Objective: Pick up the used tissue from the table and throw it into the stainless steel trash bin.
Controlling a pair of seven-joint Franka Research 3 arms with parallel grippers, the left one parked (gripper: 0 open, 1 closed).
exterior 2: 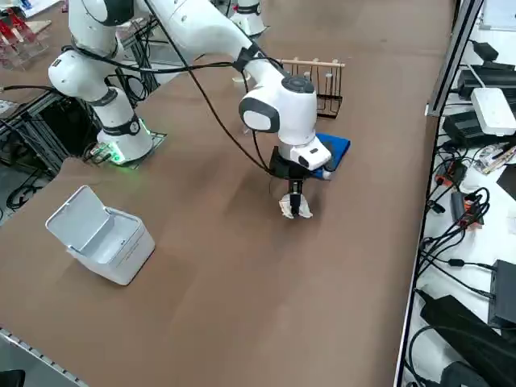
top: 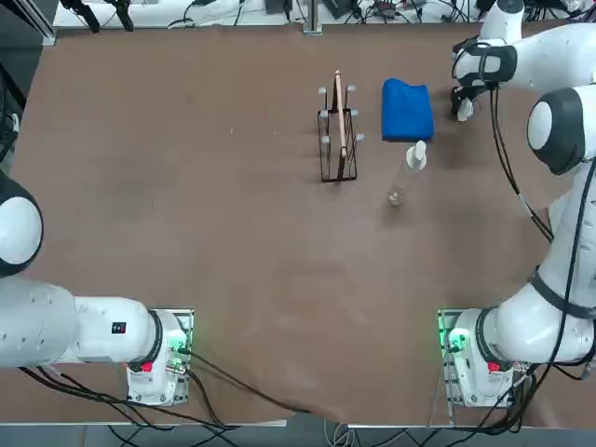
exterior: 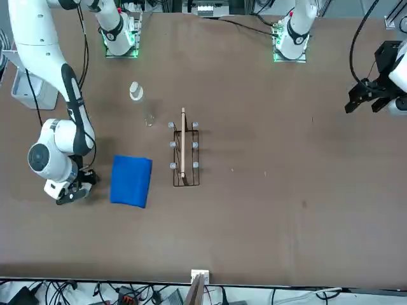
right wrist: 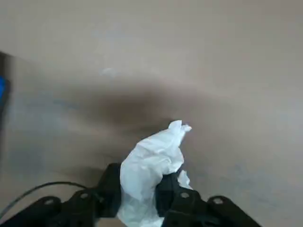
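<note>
Pincer (right wrist: 138,189): clamped on white tissue (right wrist: 151,170) | trash bin (exterior 2: 113,242): lid raised, well apart from pincer, contents can't tell

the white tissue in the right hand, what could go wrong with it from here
The tissue bulges out past both fingers of the right hand, so it might slip or shed a piece on the way. The bin has its lid up beside the opening, so the tissue could catch on that lid or its rim.
</note>
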